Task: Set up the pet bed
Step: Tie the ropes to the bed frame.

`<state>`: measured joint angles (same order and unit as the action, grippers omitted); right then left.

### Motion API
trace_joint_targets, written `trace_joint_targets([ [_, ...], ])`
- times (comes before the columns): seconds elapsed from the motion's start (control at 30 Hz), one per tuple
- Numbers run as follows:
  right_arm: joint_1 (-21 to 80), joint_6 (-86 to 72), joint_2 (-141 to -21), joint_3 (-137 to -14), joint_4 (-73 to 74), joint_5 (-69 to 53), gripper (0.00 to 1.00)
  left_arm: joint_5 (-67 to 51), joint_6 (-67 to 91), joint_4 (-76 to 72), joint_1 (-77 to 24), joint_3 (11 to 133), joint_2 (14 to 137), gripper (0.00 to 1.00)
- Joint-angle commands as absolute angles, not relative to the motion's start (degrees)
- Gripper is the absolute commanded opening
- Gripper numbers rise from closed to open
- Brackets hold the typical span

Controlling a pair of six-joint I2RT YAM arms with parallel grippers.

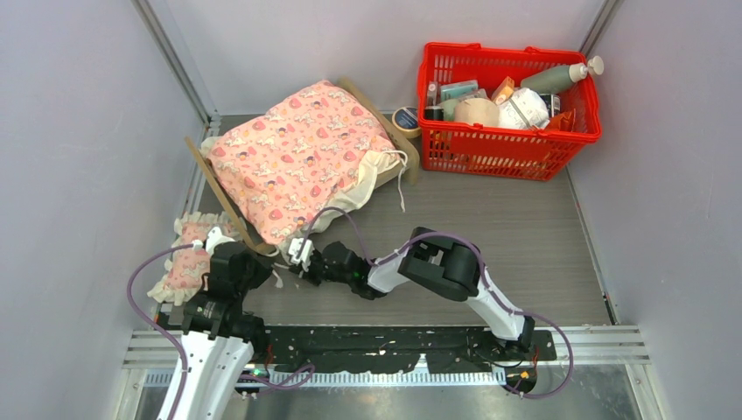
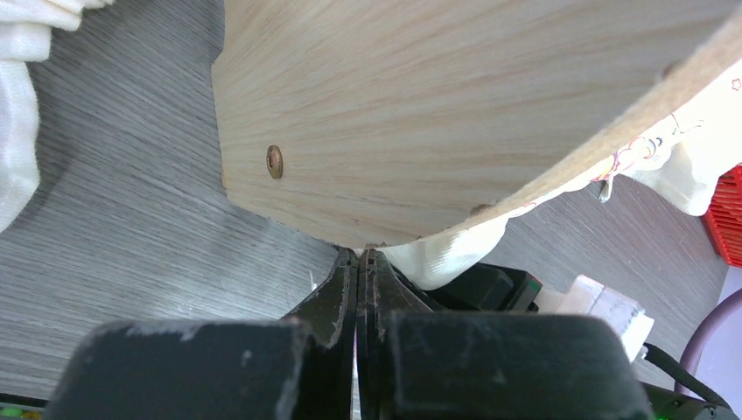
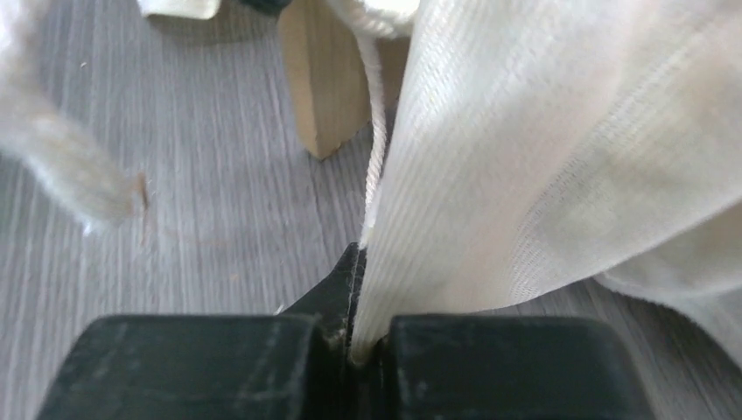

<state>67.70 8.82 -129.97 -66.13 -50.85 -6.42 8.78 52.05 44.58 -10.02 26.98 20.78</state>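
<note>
The top camera looked down from behind the arms over the whole table (image 1: 490,227). Both wrist cameras sat low, hard against the pet bed (image 2: 420,105), whose near end all three shared.

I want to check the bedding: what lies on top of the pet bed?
A pink patterned blanket covers the pet bed almost fully; only plywood edges show. Whatever lies beneath it is hidden.

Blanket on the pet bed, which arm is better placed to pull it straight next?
Right, probably. The right tool is shut on the blanket's cream edge; the left tool is shut on a thin white string, beside the pet bed's wooden end.
</note>
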Motion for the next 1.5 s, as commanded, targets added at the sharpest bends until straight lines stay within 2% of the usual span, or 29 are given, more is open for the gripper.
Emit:
trace_joint_targets([
  [0.0, 68.15, 5.78, -124.25, -60.95, -49.23, -10.5, 0.05, 8.56, 50.8, 43.0, -9.93, 28.0, 20.19, 0.0],
  [0.47, 69.42, -5.89, -109.79, -50.86, -54.21, -10.81, 0.05, 7.2, 52.18, 46.36, -9.93, 24.63, 16.83, 0.0],
  [0.7, 69.34, -3.91, -109.37, -54.66, -50.65, -8.66, 0.05, 7.84, 52.51, 46.98, -9.95, 23.3, 16.27, 0.0],
  [0.73, 69.32, -2.84, -109.79, -56.64, -49.84, -8.52, 0.05, 8.15, 52.55, 46.96, -9.93, 23.43, 16.26, 0.03],
  [0.9, 69.18, -0.95, -111.59, -60.68, -46.1, -7.46, 0.05, 8.9, 49.44, 47.04, -9.93, 26.23, 16.97, 0.39],
  [1.0, 69.01, -0.61, -111.02, -60.87, -45.98, -6.79, 0.05, 8.58, 44.9, 46.19, -9.93, 28.87, 17.48, 0.48],
  [1.47, 67.69, -0.26, -112.58, -61.18, -47.65, -2.11, 0.05, 4.45, 29.28, 36.2, -10.02, 31.65, 24.61, 0.36],
])
